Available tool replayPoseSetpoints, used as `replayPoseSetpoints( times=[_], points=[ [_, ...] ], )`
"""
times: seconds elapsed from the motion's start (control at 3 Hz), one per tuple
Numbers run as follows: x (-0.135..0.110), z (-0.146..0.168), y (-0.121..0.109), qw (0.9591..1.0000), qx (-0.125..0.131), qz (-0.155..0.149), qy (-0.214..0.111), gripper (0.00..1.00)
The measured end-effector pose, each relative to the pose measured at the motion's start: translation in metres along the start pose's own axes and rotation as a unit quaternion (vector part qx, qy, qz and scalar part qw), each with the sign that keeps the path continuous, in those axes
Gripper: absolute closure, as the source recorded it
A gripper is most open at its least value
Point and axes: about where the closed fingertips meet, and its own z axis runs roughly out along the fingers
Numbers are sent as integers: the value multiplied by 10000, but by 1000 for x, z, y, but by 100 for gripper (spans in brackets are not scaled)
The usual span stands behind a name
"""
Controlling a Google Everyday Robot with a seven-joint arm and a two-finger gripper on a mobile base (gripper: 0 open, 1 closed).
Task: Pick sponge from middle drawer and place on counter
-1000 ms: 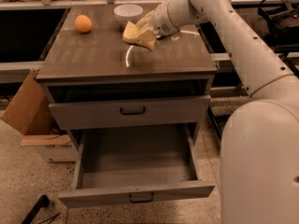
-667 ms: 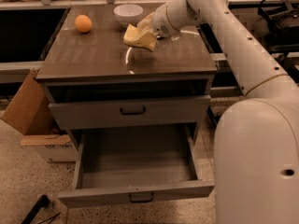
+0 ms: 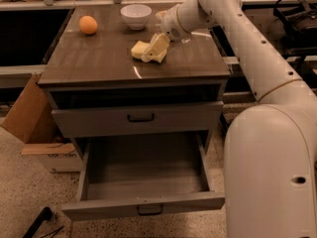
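Note:
The pale-yellow sponge (image 3: 139, 49) rests on the grey-brown counter (image 3: 94, 58), near its middle back. My gripper (image 3: 153, 53) reaches in from the right on the white arm (image 3: 257, 58) and is open beside the sponge's right end, low over the counter top. The sponge is out of the grip. The middle drawer (image 3: 143, 202) is pulled out below, and its flat tray is bare.
An orange fruit (image 3: 88, 25) lies at the counter's back left and a white bowl (image 3: 135, 15) behind the sponge. A shut drawer front (image 3: 141, 117) sits above the open one. A cardboard box (image 3: 29, 118) stands left of the cabinet.
My gripper has opened and let go of the sponge, which has come down from above the counter to the counter top.

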Motion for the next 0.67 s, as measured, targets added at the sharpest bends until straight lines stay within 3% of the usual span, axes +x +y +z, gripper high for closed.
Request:
replayPoseSetpoints(
  times=[0.33,0.67],
  points=[
    [-1,-28,-4,9998,161,-68,-108,0],
    [-20,-82,-5,9973,482,-493,-252,0]
  ],
)
